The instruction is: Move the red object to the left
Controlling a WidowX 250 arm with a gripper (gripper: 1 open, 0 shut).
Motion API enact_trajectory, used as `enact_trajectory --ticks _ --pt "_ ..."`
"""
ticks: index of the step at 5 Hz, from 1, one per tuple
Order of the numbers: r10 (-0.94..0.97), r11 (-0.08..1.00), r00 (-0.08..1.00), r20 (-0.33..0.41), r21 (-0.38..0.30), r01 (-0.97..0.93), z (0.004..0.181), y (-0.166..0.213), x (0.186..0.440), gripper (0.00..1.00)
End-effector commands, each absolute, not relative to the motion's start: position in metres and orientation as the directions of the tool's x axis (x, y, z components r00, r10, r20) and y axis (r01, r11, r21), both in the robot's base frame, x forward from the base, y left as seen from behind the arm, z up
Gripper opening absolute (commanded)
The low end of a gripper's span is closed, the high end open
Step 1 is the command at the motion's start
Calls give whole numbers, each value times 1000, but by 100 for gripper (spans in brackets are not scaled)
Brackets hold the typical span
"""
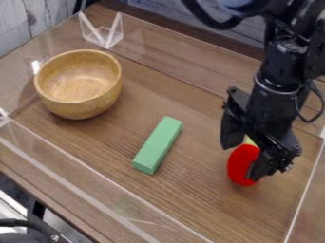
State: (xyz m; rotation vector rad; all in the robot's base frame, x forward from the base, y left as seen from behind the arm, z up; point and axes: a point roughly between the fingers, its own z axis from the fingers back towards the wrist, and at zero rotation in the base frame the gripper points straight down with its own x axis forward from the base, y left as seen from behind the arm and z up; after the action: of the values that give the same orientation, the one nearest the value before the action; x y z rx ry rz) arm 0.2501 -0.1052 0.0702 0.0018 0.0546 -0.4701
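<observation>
Red toy fruit (pixel 241 167) sits near the table's (pixel 191 95) right edge, between the wide-spread gripper (pixel 258 161) fingers.

One red object (pixel 240 167), one green block (pixel 158 144), one wooden bowl (pixel 79 83), one end effector (pixel 260 163)

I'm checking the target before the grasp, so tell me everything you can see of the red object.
The red object is small, rounded and glossy, like a plastic toy fruit, with a bit of green at its top edge. It rests on the wooden table near the right side, well apart from the green block and the wooden bowl. The black gripper stands over it with its jaws open and hides much of its upper part; whether a finger touches it cannot be told.
</observation>
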Motion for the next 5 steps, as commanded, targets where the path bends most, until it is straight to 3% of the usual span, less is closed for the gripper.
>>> enact_trajectory --ticks 1,4,5 --pt "-461 887 887 1 -19 461 78 -106 255 100" --pt "-510 860 860 -3 -3 510 68 -94 261 100" --pt "-596 803 803 -8 -5 596 64 -100 264 0"
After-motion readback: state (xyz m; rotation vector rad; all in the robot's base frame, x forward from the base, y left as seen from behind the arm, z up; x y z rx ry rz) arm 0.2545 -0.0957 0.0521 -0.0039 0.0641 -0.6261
